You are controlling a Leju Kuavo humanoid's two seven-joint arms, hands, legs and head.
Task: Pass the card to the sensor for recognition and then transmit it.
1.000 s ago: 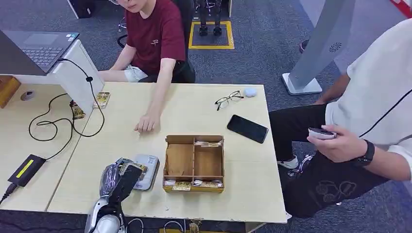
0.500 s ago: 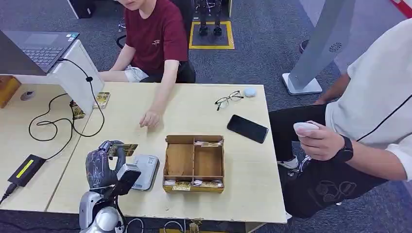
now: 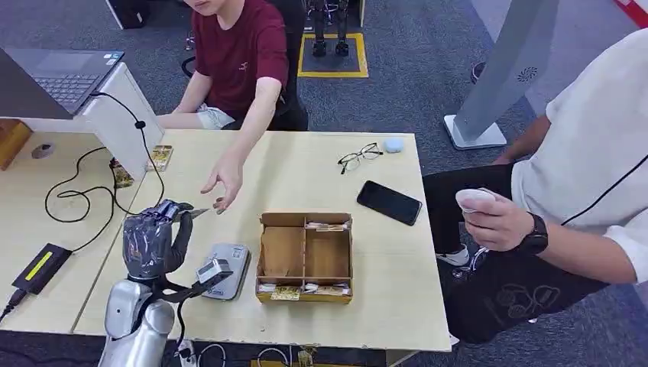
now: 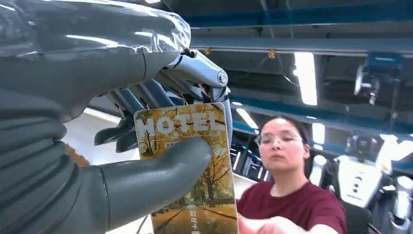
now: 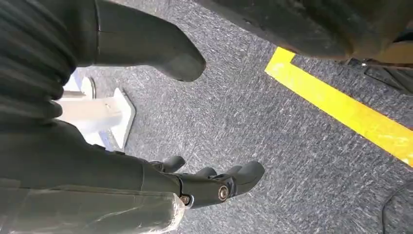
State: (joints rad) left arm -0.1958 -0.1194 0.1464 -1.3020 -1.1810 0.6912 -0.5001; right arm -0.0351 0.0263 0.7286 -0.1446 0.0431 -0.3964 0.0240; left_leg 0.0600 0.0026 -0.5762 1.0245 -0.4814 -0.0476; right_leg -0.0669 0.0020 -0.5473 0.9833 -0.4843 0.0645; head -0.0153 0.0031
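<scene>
Card (image 4: 187, 165) sits pinched between the thumb and fingers of the left hand (image 3: 153, 241), raised above the counter (image 3: 382, 267) near the person's open hand (image 3: 223, 180). Thin, stiff, light and probably slick, it is best taken by its free edge. Right hand (image 5: 214, 183) hangs empty, fingers loosely apart.

We see a pale, matt wood-look tabletop (image 3: 306, 172) carrying a brown cardboard divided box (image 3: 306, 256). The grey left hand (image 3: 149, 241), wrapped in glossy clear plastic film, holds a glossy printed hotel card (image 4: 187, 165). The black slab phone (image 3: 389, 202) looks smooth; the blue-grey carpet floor (image 5: 272, 126) looks rough.
</scene>
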